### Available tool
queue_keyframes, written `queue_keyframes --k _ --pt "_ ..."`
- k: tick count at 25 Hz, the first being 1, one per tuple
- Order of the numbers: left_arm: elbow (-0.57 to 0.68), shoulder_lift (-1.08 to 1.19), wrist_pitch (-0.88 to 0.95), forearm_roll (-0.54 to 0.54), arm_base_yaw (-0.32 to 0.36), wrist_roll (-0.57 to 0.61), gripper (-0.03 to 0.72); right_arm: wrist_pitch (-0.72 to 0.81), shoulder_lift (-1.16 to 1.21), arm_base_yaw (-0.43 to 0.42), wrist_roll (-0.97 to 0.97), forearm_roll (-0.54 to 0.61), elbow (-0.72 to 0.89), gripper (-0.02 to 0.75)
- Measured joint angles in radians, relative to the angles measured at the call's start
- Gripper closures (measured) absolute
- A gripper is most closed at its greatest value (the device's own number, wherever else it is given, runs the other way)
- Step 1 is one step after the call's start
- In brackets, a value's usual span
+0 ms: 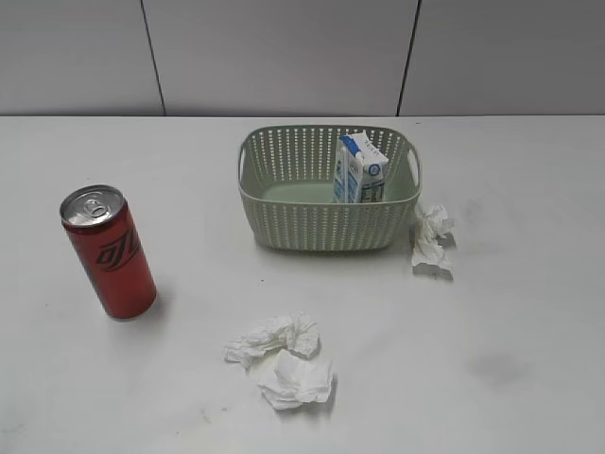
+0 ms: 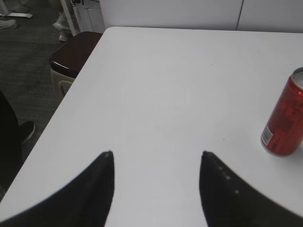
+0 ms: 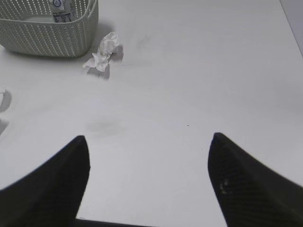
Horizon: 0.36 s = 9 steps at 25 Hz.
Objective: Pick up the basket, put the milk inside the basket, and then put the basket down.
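The left hand [image 2: 156, 163] hangs over bare tabletop [image 2: 180, 94] with its fingers spread wide and nothing between them. A red can [image 2: 284, 116] stands upright to its right, well clear of it. The right hand [image 3: 149, 146] is just as wide open and empty, above a bare stretch of tabletop with a faint smudge ahead of it. Farther off to its left lie a crumpled tissue [image 3: 102, 56] and, beyond that, the corner of the basket [image 3: 52, 35].

From the front, the basket [image 1: 326, 222] sits flat on the tabletop, far and slightly right of centre. The milk [image 1: 359, 168] stands upright inside it, toward the right end, its peaked top rising above the rim. Nothing else appears to be in the basket. The tissue touches or nearly touches its right corner, two more tissues [image 1: 284, 364] lie near the front, and the can stands well apart on the left.

With the milk inside and the basket resting down, the task looks finished. The basket is probably light, stiff plastic, best gripped at a cut-out handle or the rim. The carton seems light, slightly crushable and easy to tip, so a gentle hold across its flat sides would suit.
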Motion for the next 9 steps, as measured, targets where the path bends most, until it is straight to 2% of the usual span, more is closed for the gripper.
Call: queue_keyframes --k 9 --pt "0.0 0.0 0.0 0.0 0.0 0.0 0.3 0.0 0.0 0.0 0.0 0.0 0.0 0.146"
